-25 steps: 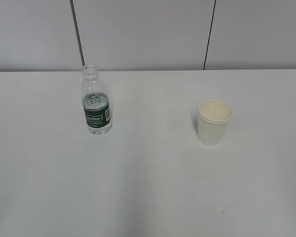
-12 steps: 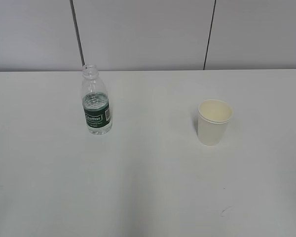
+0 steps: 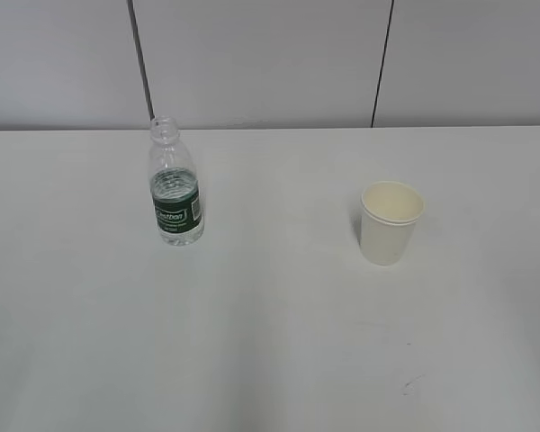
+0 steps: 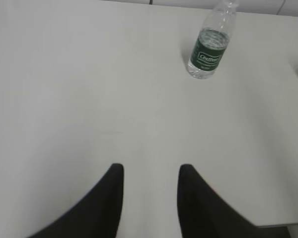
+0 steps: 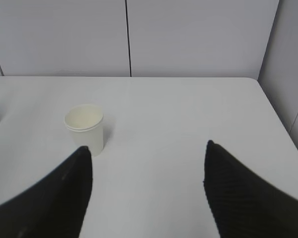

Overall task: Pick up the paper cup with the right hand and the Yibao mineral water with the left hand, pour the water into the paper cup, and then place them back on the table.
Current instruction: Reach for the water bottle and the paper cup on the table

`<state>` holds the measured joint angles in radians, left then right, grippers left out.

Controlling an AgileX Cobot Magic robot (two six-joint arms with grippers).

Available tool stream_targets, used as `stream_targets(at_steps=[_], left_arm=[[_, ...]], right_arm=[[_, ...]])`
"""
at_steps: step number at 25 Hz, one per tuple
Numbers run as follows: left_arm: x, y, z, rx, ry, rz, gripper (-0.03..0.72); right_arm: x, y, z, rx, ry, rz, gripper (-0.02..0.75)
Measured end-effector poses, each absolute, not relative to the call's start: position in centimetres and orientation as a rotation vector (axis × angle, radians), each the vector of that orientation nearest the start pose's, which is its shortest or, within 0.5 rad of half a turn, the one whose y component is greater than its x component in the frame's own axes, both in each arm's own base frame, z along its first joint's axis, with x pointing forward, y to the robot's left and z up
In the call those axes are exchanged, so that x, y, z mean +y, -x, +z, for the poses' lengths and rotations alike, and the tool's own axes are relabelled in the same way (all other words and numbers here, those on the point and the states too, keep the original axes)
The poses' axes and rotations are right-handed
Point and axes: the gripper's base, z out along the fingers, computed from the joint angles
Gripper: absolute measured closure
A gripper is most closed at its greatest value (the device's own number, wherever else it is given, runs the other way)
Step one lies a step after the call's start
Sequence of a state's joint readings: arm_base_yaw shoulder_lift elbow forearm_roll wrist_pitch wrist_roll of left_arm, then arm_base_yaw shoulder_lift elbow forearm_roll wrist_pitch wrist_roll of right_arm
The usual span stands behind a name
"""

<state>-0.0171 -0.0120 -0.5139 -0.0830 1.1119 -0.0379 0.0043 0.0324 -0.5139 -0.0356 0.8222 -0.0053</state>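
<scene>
The Yibao mineral water bottle (image 3: pixel 175 187) stands upright and capless on the left of the white table (image 3: pixel 270 342), with a dark green label and some water inside. The cream-white paper cup (image 3: pixel 391 222) stands upright on the right, and looks empty. Neither arm shows in the exterior view. In the left wrist view my left gripper (image 4: pixel 150 169) is open and empty, with the bottle (image 4: pixel 210 45) far ahead to its right. In the right wrist view my right gripper (image 5: pixel 146 147) is wide open and empty, with the cup (image 5: pixel 85 128) ahead, just beyond its left finger.
A grey panelled wall (image 3: pixel 270 63) with dark vertical seams runs behind the table. In the right wrist view the table's right edge (image 5: pixel 278 114) meets a side wall. In the left wrist view the table's near edge (image 4: pixel 283 224) shows at lower right.
The bottle and the cup have not moved. No arm has come into the exterior view.
</scene>
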Motion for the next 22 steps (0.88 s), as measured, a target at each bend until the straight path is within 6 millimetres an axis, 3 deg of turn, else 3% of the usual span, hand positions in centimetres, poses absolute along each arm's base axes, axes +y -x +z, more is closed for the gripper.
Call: stream_targets(at_steps=[7, 12, 16, 22], left_arm=[[-0.7, 1.0, 28.1, 2.044, 0.014, -0.135, 0.45], [-0.6, 0.2, 30.7, 1.793, 0.024, -0.136, 0.45], [-0.5, -1.2, 33.0, 1.6, 0.04, -0.154, 0.45], [-0.4, -5.1, 35.1, 1.488, 0.035, -0.113, 0.45]], right_arm=[[-0.2, -4.3, 31.3, 1.822, 0.02, -0.04, 0.187], [-0.1, -6.7, 32.1, 1.775, 0.024, -0.038, 0.187], [-0.1, -8.0, 32.2, 1.765, 0.027, -0.037, 0.187], [-0.1, -9.6, 32.2, 1.773, 0.03, -0.037, 0.187]])
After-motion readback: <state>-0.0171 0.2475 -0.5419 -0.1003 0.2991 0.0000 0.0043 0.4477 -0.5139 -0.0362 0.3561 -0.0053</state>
